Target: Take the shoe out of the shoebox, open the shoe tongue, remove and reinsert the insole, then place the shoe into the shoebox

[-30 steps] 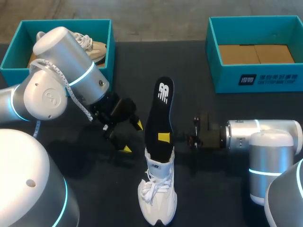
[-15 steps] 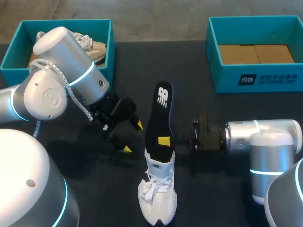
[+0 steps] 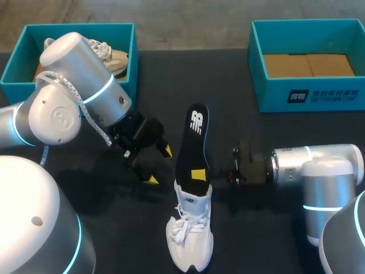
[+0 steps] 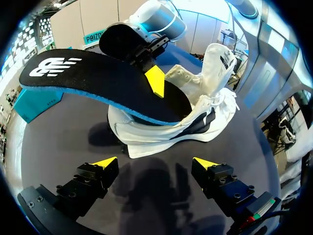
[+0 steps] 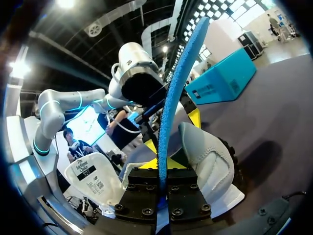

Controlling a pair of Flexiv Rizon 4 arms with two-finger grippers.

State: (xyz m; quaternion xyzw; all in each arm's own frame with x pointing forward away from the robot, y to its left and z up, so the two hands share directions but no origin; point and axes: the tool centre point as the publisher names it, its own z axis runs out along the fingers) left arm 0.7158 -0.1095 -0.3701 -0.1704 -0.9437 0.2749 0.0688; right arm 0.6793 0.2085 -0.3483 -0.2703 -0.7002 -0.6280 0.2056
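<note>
A white shoe [image 3: 190, 231] lies on the dark table, toe toward the near edge. A black insole [image 3: 194, 137] with a blue underside sticks out of its opening, slanting toward the far side. My right gripper [image 3: 198, 174] is shut on the insole just above the shoe's collar. In the right wrist view the insole's blue edge [image 5: 176, 93] runs up between that gripper's [image 5: 163, 174] fingers, with the shoe's heel [image 5: 208, 154] beside them and its tongue [image 5: 93, 178] folded out. My left gripper [image 3: 159, 165] stands open left of the shoe, touching nothing. In its own view the left gripper [image 4: 155, 164] faces the shoe [image 4: 195, 117] and insole [image 4: 98, 83].
A teal shoebox [image 3: 134, 51] at the far left holds another light shoe [image 3: 111, 57]. A second teal shoebox [image 3: 256, 63] with a brown cardboard floor stands at the far right. Bare table [image 3: 251, 228] lies right of the shoe near the front.
The insole has slid a little toward the near edge, deeper into the shoe, carried by my right gripper. My left arm has kept still.
</note>
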